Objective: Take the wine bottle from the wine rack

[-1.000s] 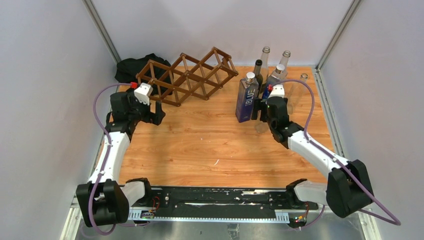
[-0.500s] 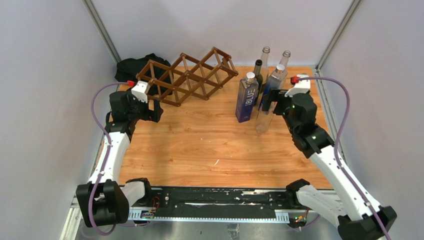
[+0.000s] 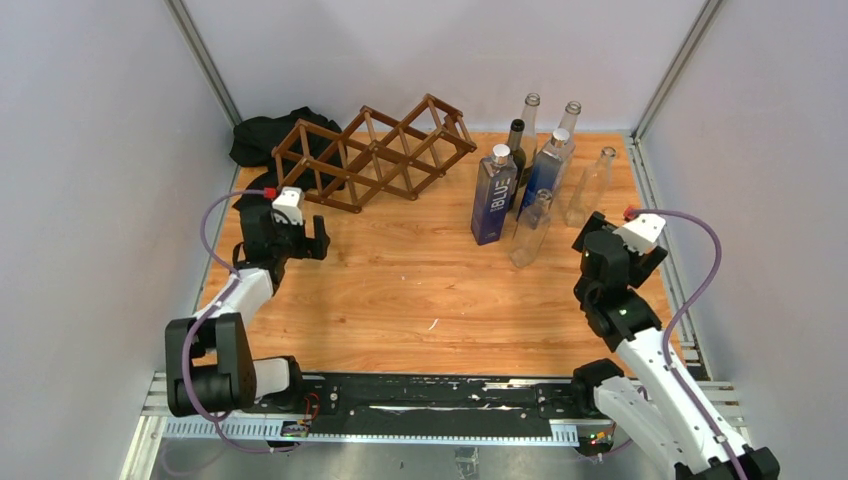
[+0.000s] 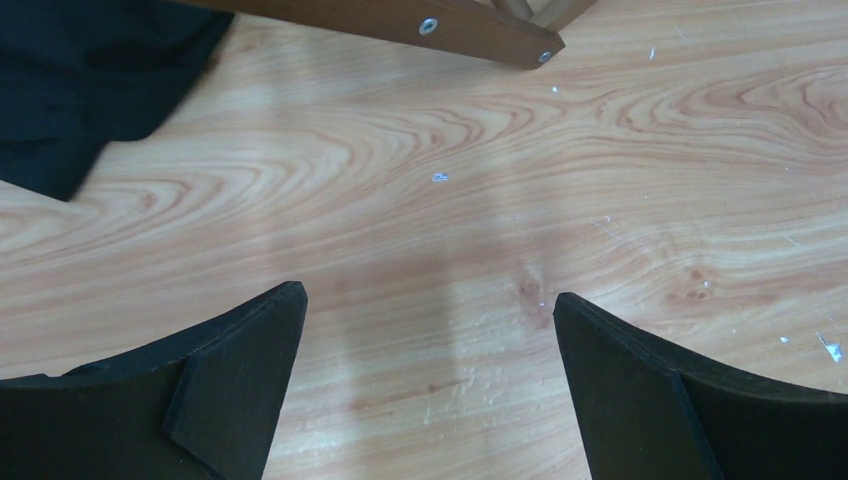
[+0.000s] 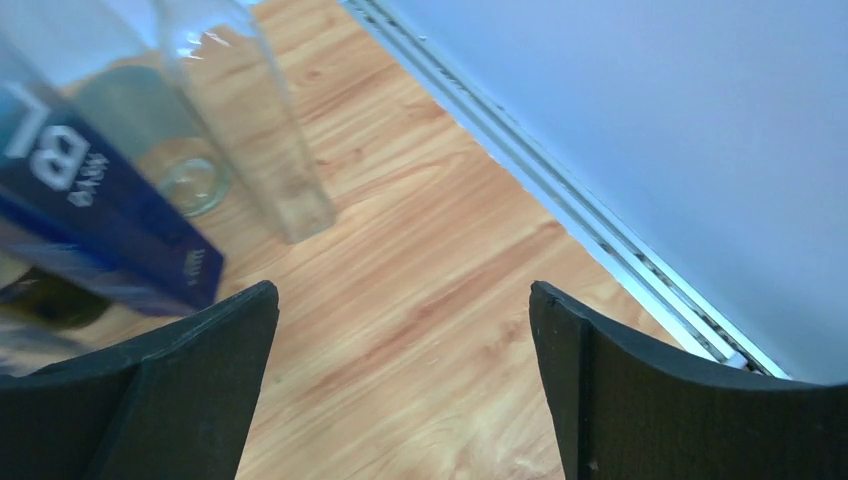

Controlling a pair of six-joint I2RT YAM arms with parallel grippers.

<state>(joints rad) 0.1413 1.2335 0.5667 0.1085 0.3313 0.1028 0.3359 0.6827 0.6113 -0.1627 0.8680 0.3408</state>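
The dark brown lattice wine rack (image 3: 375, 152) lies at the back left of the table; I see no bottle in its cells. Several bottles stand at the back right: a blue square one (image 3: 493, 195), a dark one (image 3: 516, 145) and clear ones (image 3: 531, 228). My left gripper (image 3: 312, 238) is open and empty just in front of the rack's left end; its wrist view (image 4: 428, 296) shows the rack's bottom bar (image 4: 440, 25). My right gripper (image 3: 592, 240) is open and empty, right of the bottles; its wrist view (image 5: 402, 290) shows the blue bottle (image 5: 90, 210) and a clear bottle (image 5: 270, 150).
A black cloth (image 3: 262, 135) lies behind the rack's left end, and shows in the left wrist view (image 4: 90, 80). A metal rail (image 5: 560, 200) and grey walls bound the table on the right and back.
My right arm has drawn back from the bottles toward the near right, leaving a clear bottle standing. My left gripper has moved down and nearer, away from the rack.
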